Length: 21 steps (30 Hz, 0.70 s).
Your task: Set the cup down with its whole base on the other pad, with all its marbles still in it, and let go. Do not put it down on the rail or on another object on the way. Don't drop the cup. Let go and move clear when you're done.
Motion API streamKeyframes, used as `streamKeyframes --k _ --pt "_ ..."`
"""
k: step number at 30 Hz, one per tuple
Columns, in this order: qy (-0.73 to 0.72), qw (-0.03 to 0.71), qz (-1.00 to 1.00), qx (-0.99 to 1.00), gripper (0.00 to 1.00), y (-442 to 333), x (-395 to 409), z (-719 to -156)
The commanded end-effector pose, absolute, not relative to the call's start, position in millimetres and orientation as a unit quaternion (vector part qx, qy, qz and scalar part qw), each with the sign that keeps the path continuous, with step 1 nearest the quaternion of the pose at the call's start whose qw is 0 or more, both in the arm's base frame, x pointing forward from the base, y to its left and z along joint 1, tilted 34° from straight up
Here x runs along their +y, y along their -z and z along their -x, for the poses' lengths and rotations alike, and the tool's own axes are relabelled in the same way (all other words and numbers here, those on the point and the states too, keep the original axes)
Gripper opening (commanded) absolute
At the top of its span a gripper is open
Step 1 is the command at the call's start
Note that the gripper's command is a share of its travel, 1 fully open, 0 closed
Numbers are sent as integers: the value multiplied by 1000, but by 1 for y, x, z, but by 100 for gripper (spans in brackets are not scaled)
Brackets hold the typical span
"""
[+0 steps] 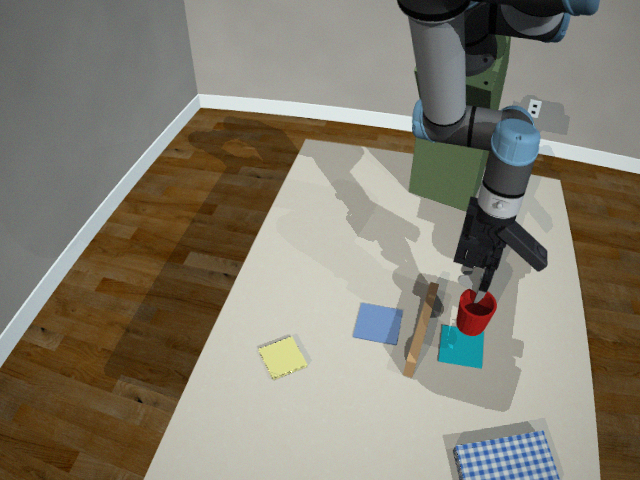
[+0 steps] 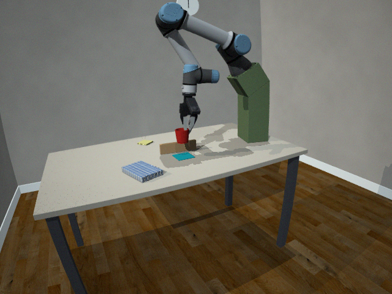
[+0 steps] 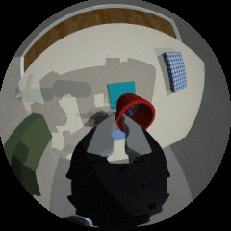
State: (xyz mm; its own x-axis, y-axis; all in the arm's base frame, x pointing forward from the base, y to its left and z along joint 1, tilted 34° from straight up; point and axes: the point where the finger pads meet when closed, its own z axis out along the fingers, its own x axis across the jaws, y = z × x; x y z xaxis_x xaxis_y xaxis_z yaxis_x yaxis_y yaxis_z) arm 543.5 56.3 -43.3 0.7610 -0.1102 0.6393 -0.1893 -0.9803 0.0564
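Observation:
A red cup [image 1: 475, 312] hangs from my gripper [image 1: 484, 293], whose fingers are shut on the cup's rim. The cup is in the air, over the far edge of the teal pad [image 1: 461, 347]. In the wrist view the cup [image 3: 136, 112] shows small coloured marbles [image 3: 132, 111] inside, and the teal pad [image 3: 121, 93] lies beyond it. The blue pad [image 1: 377, 322] lies on the other side of the wooden rail [image 1: 421, 329]. In the exterior view the cup [image 2: 182, 135] hangs a little above the rail [image 2: 177, 146], and the teal pad [image 2: 183, 156] lies in front.
A yellow pad [image 1: 282, 357] lies to the left on the table. A blue checked block [image 1: 506, 457] sits at the near right corner. The green robot pedestal [image 1: 457, 155] stands at the far edge.

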Motion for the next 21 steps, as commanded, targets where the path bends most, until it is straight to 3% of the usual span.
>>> streamKeyframes --k 1,21 --pt "-337 59 -936 -80 3 43 57 -544" --pt "-337 59 -936 -81 3 57 53 -555"
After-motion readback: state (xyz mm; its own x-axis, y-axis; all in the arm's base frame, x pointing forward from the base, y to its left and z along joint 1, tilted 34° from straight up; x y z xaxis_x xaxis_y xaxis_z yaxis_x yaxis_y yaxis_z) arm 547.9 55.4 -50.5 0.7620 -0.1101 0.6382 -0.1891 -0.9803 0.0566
